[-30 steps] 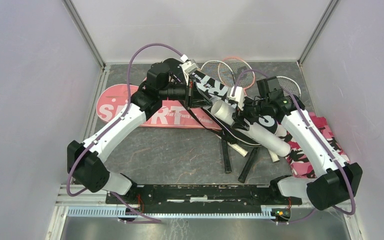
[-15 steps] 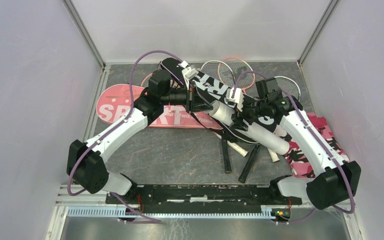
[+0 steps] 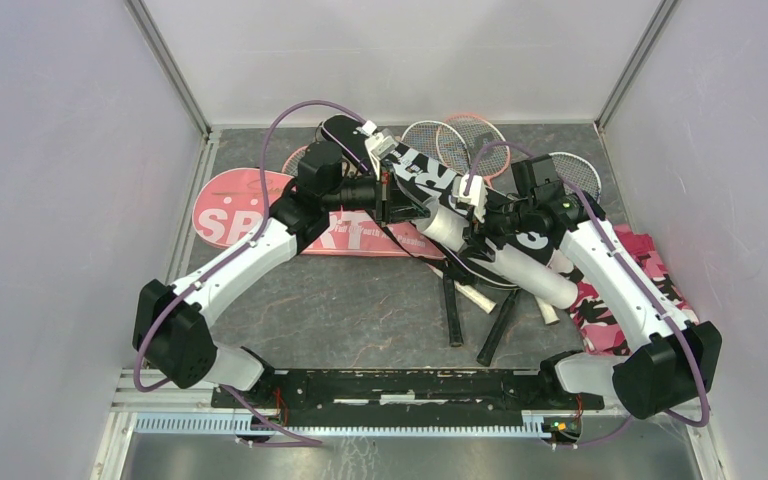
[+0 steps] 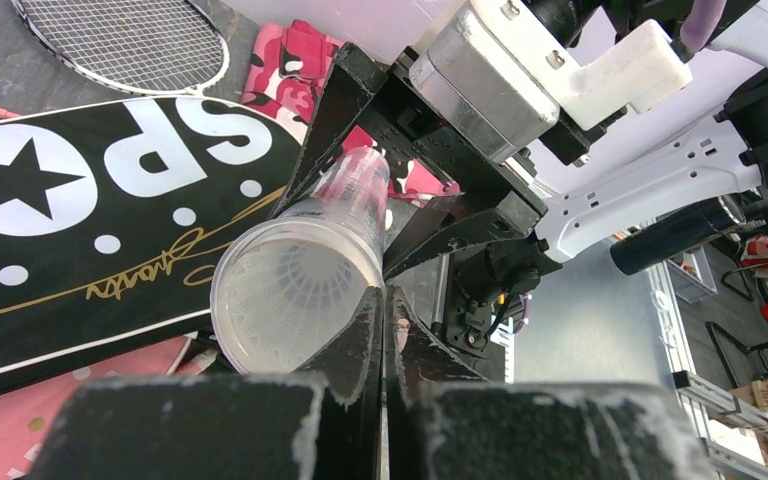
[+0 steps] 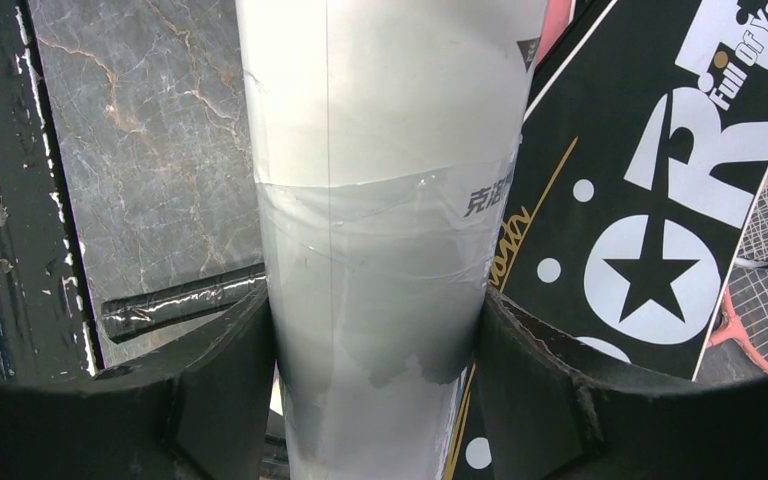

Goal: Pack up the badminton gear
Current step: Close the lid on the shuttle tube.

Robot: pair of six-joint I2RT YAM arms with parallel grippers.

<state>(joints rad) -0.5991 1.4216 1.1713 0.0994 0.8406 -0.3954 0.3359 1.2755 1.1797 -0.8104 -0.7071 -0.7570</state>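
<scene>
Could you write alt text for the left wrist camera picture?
The right gripper holds a white tube, its open end facing the camera, just beyond the shut left gripper. A black cover printed with a star lies behind.

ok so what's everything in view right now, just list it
tube: one, white, held at a slant over the middle, open mouth toward the left arm
black cover: one, black with white SPORT print, under the tube
pink cover: one, pink, flat on the left
rackets: at least three, white and pink frames, heads at the far edge, partly under the black cover
camouflage cloth: one, pink, right side
table: one, dark grey marbled
left claw: one, black, shut, at the tube's mouth
right claw: one, black, shut on the tube
</scene>
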